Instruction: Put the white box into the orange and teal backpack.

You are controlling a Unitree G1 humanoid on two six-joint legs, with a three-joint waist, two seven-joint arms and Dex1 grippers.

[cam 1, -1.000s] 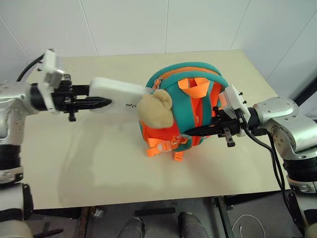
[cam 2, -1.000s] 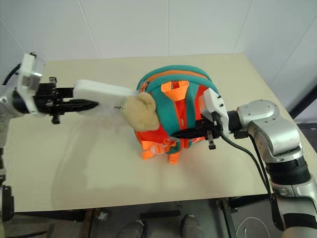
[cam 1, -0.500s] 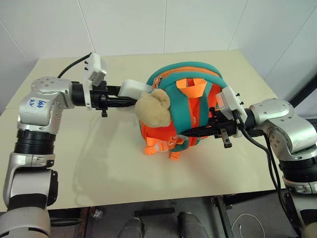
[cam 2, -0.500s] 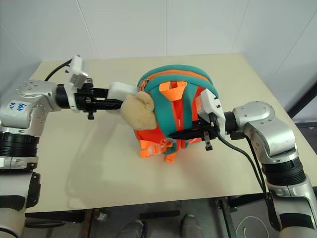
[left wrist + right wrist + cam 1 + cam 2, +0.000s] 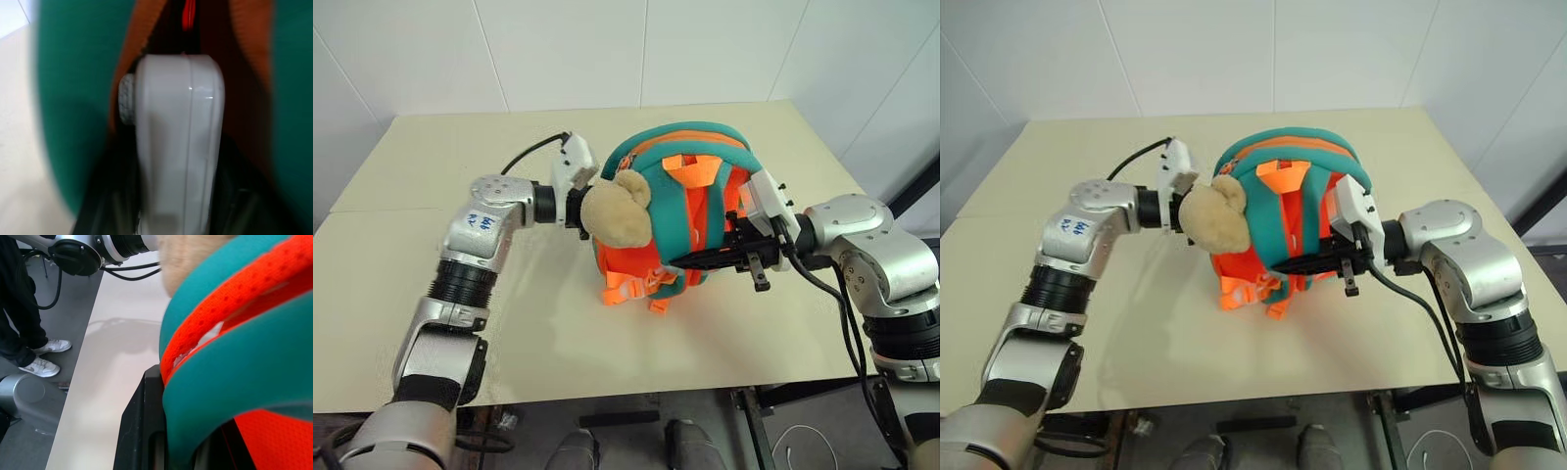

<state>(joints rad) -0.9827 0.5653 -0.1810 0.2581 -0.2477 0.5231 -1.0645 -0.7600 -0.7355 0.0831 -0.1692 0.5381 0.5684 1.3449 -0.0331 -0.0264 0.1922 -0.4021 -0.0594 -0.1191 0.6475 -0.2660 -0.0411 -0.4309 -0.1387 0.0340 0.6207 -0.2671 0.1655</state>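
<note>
White tiled walls behind, and a big cream table (image 5: 724, 323) carrying all the action. Biggest thing on it, dead centre, is the orange and teal backpack (image 5: 690, 211), standing up with its straps facing us and a tan plush toy (image 5: 619, 208) hanging at its nine o'clock side. The right gripper (image 5: 700, 260) comes in from three o'clock, jaws pinched shut on a teal strap, bracing the bag. At ten o'clock the left gripper (image 5: 1178, 188) is pressed right up against the bag behind the toy. The wrist camera tells the story: the white box (image 5: 178, 142) is nose-first in the dark opening, teal and orange fabric on either side. I'd call it nearly done; what's left is letting go and pulling clear. How deep the box sits I can't say, the bag hides it. Whether the left jaws are gripping or loosening, I cannot tell.
</note>
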